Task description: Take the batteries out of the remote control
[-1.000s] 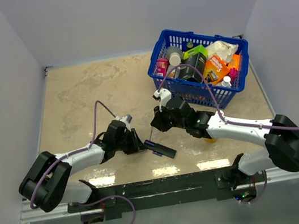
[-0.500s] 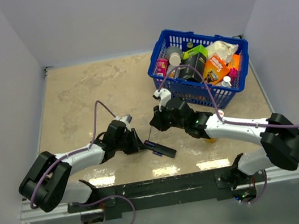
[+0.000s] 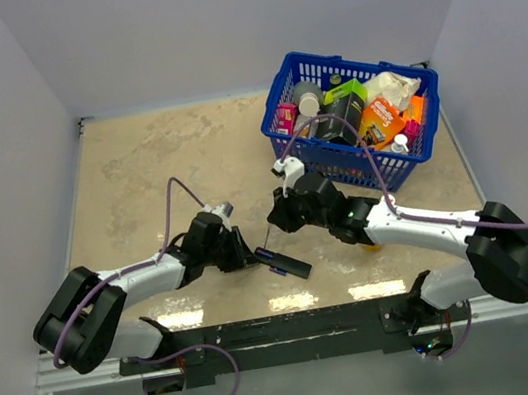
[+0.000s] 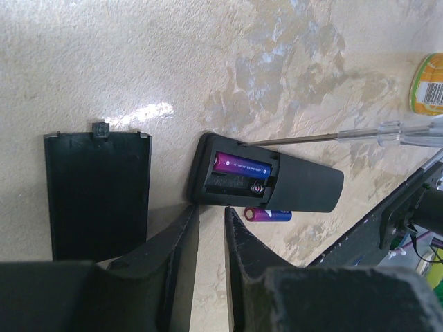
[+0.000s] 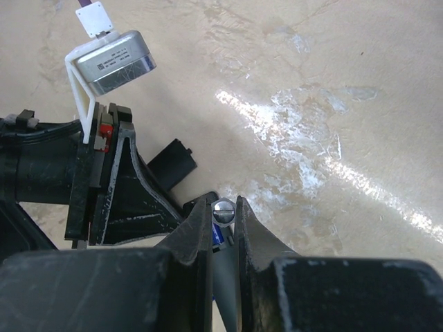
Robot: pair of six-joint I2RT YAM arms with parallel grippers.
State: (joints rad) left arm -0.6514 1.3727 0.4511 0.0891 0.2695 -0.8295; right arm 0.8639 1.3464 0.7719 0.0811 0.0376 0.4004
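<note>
The remote control (image 4: 304, 185) is a slim black bar lying flat on the beige table (image 4: 104, 55), just ahead of your left gripper (image 4: 211, 211). Its open recess faces up. Of the two batteries (image 4: 242, 166), one glossy purple cell sits in the far slot; the near slot shows a bare spring. The second battery (image 4: 268, 215) lies on the table against the remote's near edge. The black cover (image 4: 97, 194) rests to the left, apart. Your left fingers stand slightly apart, holding nothing. Your right gripper (image 5: 221, 202) is clamped on a screwdriver (image 4: 311, 137) whose thin shaft reaches the remote's far edge.
</note>
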